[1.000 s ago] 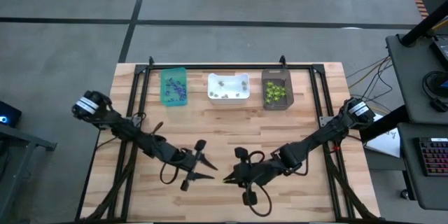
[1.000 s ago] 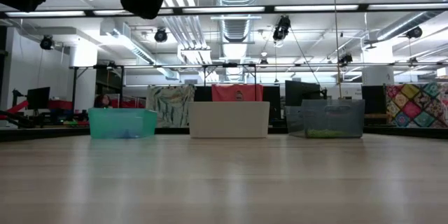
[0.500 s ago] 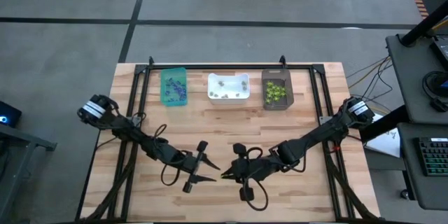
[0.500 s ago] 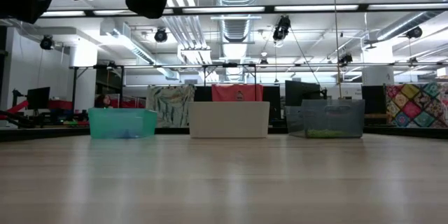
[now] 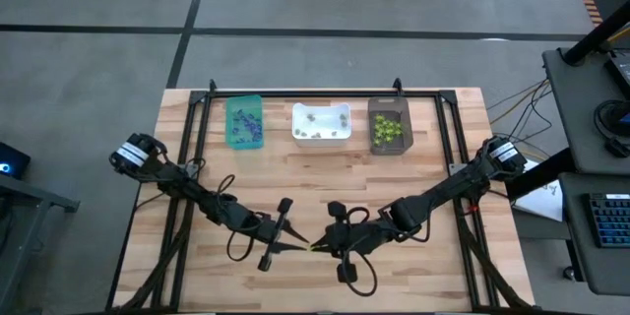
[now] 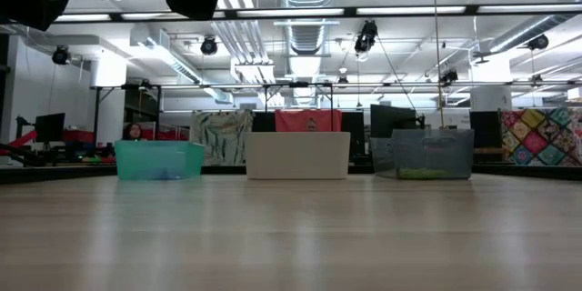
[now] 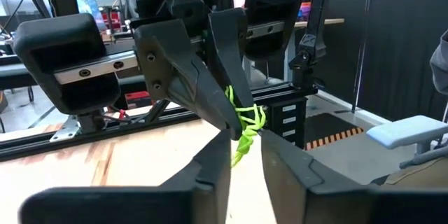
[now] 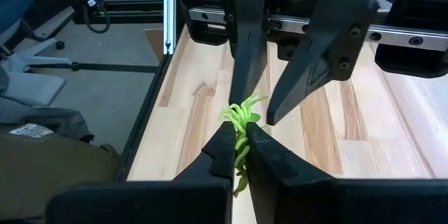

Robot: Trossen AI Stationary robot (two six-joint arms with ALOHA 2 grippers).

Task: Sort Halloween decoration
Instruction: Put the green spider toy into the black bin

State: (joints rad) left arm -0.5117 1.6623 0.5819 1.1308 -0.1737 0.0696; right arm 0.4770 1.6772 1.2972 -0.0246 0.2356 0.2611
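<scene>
Sorting nearly done: teal plastic bin (image 5: pixel 245 121) holds purple trinkets, white bin (image 5: pixel 322 123) pale ones, dark brown bin (image 5: pixel 389 125) lime ones. Mid-table, my left gripper (image 5: pixel 302 246), fingers still parted, straddles last lime-green spidery plastic trinket (image 8: pixel 241 121); my right gripper (image 8: pixel 240 145) pinches it. Left: binning it.

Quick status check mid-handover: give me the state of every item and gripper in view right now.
lime-green trinket: off the table, pinched by the right gripper.
right gripper: shut on the trinket.
left gripper: jaws apart, straddling the trinket.
teal bin: upright, purple pieces inside.
white bin: upright, pale pieces inside.
dark brown bin: upright, green pieces inside.
</scene>
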